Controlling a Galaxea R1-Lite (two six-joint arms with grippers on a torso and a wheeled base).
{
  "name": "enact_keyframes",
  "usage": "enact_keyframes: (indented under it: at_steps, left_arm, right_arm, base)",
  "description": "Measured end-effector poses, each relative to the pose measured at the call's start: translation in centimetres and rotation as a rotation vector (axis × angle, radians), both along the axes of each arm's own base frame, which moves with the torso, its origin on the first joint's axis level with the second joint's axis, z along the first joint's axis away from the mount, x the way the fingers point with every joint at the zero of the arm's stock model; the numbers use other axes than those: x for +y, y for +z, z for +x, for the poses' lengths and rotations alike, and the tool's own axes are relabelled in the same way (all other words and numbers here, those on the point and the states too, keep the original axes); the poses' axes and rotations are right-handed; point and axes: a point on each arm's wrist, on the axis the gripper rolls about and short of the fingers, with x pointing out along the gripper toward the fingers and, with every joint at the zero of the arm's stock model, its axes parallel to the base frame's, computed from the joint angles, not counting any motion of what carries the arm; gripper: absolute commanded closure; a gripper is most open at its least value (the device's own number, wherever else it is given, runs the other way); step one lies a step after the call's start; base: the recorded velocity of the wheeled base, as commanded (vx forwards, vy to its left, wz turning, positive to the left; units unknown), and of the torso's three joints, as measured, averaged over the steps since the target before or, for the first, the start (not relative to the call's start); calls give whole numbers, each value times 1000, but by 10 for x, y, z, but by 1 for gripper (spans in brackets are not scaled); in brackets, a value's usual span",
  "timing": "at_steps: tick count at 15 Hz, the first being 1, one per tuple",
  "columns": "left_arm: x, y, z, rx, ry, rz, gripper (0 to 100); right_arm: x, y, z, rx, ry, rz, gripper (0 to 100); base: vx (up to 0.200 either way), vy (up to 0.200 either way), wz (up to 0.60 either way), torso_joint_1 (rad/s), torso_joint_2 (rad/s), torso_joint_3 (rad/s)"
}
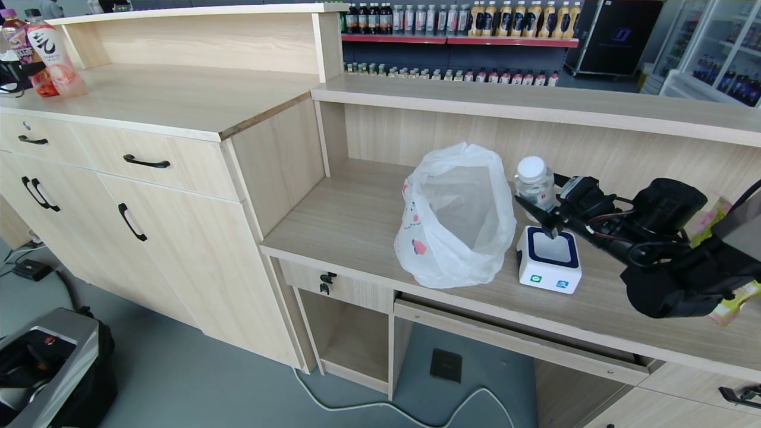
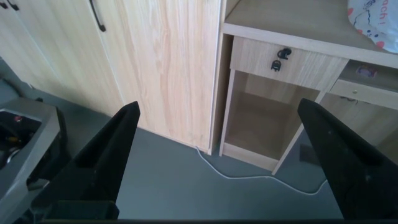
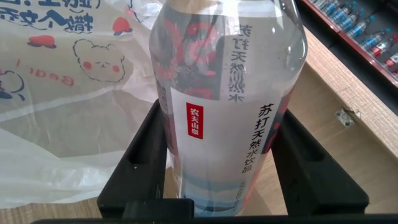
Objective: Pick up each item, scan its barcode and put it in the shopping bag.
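Right pincer (image 1: pixel 542 203) with bottle (image 1: pixel 533 177) beside bag (image 1: pixel 458 220)

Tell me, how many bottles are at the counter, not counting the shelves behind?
3. A pink bottle and a purple-capped bottle stand together on the high counter, far left; a white-capped bottle sits in the right gripper beside the bag. The arm may hide more.

A shop: a wooden checkout desk (image 1: pixel 357 220) with a small barcode scanner (image 1: pixel 548 259) on it, shelves (image 1: pixel 511 41) of bottled drinks (image 1: pixel 523 18) behind, glass-door coolers (image 1: pixel 713 53) far right.
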Motion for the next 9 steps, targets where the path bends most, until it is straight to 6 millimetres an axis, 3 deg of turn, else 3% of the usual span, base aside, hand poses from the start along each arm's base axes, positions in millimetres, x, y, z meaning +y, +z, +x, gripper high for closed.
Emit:
enact_keyframes:
  at_steps: [9]
  left_arm:
    - [0, 0, 0, 0, 0, 0, 0]
  right_arm:
    - [-1, 6, -1, -1, 1, 17, 100]
  base:
    - [0, 0, 0, 0, 0, 0]
